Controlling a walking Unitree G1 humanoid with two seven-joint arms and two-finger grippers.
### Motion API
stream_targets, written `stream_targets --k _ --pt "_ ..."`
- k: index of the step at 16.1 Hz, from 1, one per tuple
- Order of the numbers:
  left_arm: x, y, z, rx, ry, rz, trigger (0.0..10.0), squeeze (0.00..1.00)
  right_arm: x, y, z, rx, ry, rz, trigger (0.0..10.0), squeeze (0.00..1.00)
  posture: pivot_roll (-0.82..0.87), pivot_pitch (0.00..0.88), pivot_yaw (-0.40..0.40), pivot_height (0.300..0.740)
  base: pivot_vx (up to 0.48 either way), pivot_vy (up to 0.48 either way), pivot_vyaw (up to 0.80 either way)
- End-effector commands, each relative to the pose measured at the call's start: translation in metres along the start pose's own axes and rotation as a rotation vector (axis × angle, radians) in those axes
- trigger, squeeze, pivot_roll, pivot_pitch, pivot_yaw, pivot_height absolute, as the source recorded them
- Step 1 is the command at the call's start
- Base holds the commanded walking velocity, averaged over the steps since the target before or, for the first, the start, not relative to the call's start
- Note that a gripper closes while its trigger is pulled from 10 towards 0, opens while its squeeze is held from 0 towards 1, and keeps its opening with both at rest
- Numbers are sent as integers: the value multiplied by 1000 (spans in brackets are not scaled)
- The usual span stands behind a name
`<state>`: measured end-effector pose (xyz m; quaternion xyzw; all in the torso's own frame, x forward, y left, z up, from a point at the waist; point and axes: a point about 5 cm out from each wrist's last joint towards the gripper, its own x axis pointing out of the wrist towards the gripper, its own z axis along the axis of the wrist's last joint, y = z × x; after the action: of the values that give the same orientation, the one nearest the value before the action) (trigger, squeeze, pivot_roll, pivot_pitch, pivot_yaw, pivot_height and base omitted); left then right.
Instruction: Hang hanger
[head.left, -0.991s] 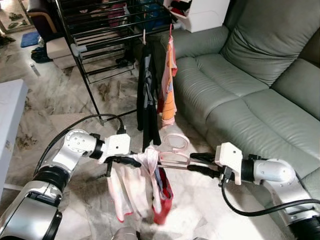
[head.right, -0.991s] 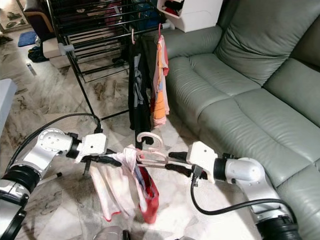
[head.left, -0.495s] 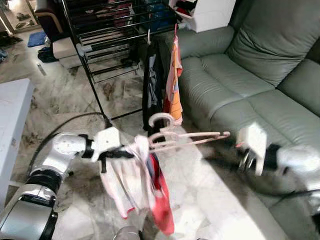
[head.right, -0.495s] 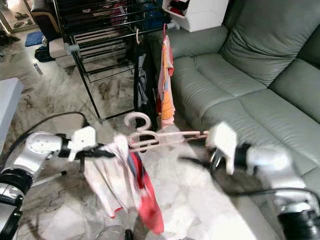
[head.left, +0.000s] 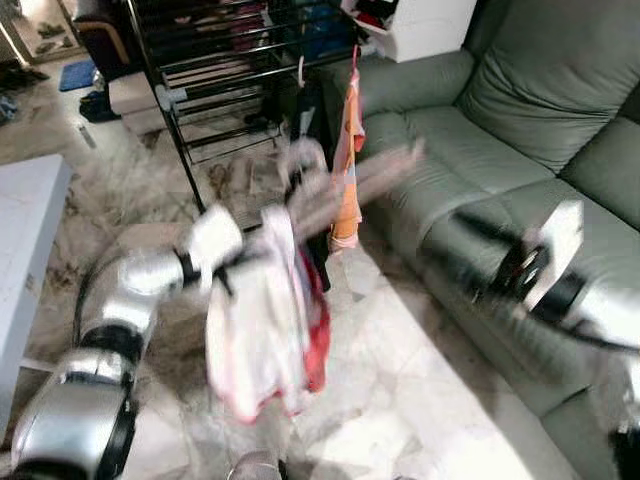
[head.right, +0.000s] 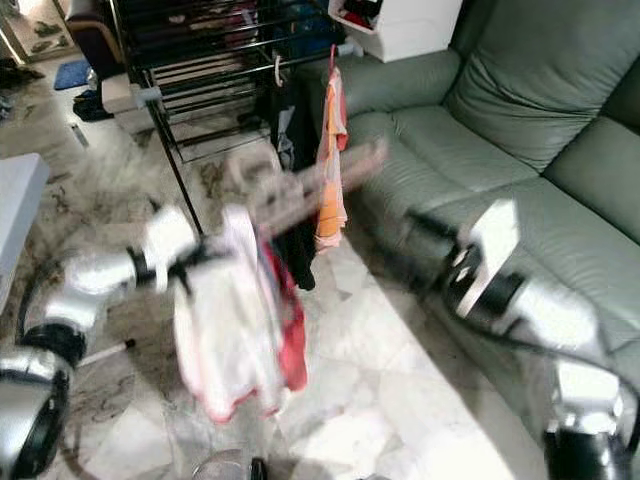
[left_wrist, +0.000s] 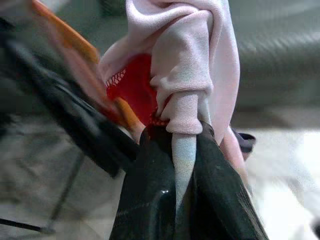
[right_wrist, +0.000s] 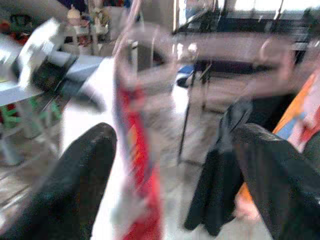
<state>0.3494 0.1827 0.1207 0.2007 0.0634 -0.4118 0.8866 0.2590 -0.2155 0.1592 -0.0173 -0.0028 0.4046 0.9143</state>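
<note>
Left eye view is showing the pale pink plastic hanger (head.left: 345, 185), badly blurred, riding high in front of the robot with a white and red garment (head.left: 265, 320) draped from it, just short of the black metal drying rack (head.left: 240, 60). The left gripper (left_wrist: 185, 165) is gripping the hanger's left end; in the left wrist view its two black fingers (left_wrist: 145, 200) are pressing together on a twisted rope of pink-white cloth, with red fabric bunched just above. The right gripper (right_wrist: 175, 165) is standing well apart from the hanger, over the grey-green leather sofa (head.left: 520, 130), and in the right wrist view its fingers are spread wide with nothing between them. A black garment (head.right: 290, 190) and an orange garment (head.left: 345, 170) are already hanging from the rack's near rail. The step in hand looks to be getting the garment's other side onto the hanger's bare right end. To do it well, the left arm probably needs to slow down, keep the hanger steady, and leave its bare end within reach of the right gripper. Since the pinch seems to be on cloth, the hanger may swing or slip.
</note>
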Motion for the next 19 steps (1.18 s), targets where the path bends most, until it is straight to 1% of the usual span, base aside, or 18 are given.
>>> stream_targets --k 1,2,4,5,6,7,8,10,12,14,16,19 --pt "3 6 14 15 -55 26 0 0 6 9 9 -9 -31 52 10000 1000 -39 1 72 740 0 0 0" --pt "6 7 19 -3 -81 28 0 0 7 9 7 8 -27 63 10000 1000 -39 0 74 740 0 0 0" --pt "10 3 39 43 -179 -40 0 0 11 9 -3 24 9 32 10000 1000 -42 0 74 740 0 0 0" --pt "8 -2 51 92 -230 -105 0 0 13 11 -11 18 43 26 10000 1000 -41 0 69 740 0 0 0" --pt "6 -6 54 120 -240 -155 0 0 15 11 -17 21 55 13 10000 1000 -41 0 69 740 0 0 0" --pt "5 -10 55 143 -237 -196 0 0 17 12 -20 29 58 3 10000 439 -30 0 64 740 0 0 0" --pt "2 -14 58 164 -239 -244 0 0 19 15 -26 44 68 12 10000 0 -22 0 62 740 0 0 0" --pt "1 -15 61 180 -241 -262 0 0 20 16 -30 44 75 12 10000 0 -15 0 63 740 0 0 0" --pt "1 -19 60 186 -236 -277 0 0 25 15 -24 63 21 4 10000 0 -20 0 64 740 0 0 0" --pt "2 -21 60 181 -240 -282 0 0 26 16 -23 67 13 12 10000 0 -24 0 65 740 0 0 0" --pt "5 -25 71 155 -296 -296 0 0 24 17 -26 68 27 21 10000 0 -25 0 65 740 0 0 0" --pt "3 -30 73 159 -297 -340 0 0 24 15 -23 79 -9 11 10000 0 -27 0 64 740 0 0 0"
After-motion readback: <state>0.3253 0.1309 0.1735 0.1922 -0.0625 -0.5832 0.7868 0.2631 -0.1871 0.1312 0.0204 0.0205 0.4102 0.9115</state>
